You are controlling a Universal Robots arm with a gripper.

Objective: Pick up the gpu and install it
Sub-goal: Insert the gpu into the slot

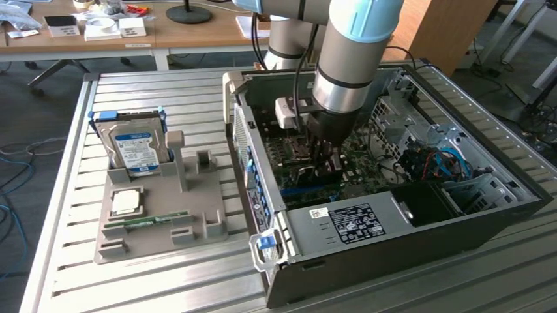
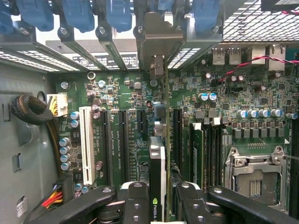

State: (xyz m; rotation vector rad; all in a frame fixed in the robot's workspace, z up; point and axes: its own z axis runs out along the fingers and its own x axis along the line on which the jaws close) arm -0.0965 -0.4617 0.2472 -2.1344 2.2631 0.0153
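Installation is the step in hand: black end effector (image 2: 158, 205) clamped on thin black-faced gpu (image 2: 158, 154), held edge-down just above the green motherboard (image 2: 140, 121), needing slot alignment before seating.

Evenly lit in the exterior view by soft, diffuse light; faint shadows beside the tray (image 1: 161, 222) on the table (image 1: 104, 287). Dim inside the case (image 1: 487, 215). Bright and mostly sharp across the motherboard (image 2: 117, 140) in the wrist view. Blurred at the near clips (image 2: 77, 14) and fingers (image 2: 135, 205).
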